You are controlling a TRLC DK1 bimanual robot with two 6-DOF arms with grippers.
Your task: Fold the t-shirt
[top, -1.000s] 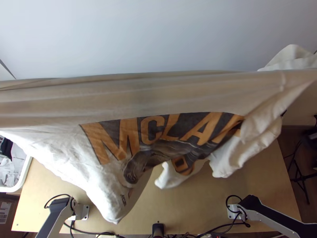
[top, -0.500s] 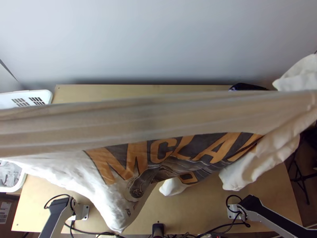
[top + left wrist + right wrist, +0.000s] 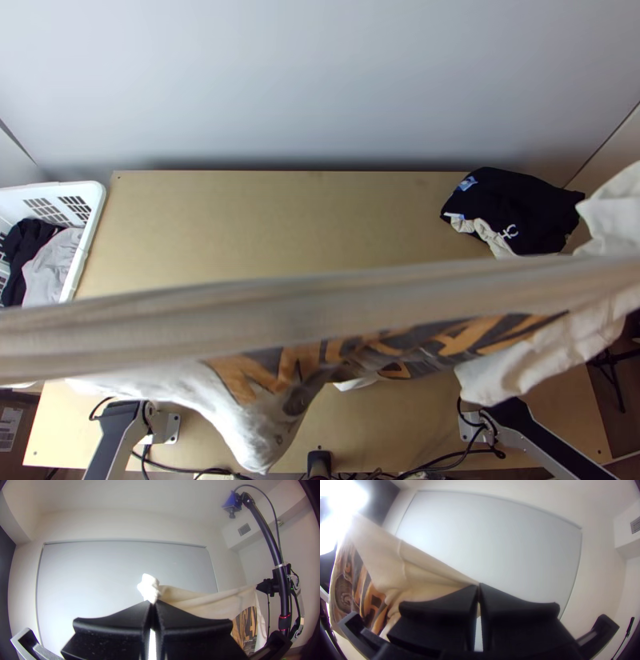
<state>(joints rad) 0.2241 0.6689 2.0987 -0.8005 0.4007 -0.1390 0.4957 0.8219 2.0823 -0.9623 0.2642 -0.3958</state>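
High over the tabletop (image 3: pixel 264 216), the cream t-shirt (image 3: pixel 240 328) hangs stretched taut from side to side, its printed part sagging toward the near edge. The left gripper (image 3: pixel 152 604) pinches one end, the right gripper (image 3: pixel 479 586) the other. Dark folded cloth (image 3: pixel 520 210) lies near the tabletop's far right corner.

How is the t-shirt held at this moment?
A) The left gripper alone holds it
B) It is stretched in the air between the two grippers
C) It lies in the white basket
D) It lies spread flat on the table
B: the t-shirt spans the space above the table, with the left gripper and the right gripper each shut on its cloth.
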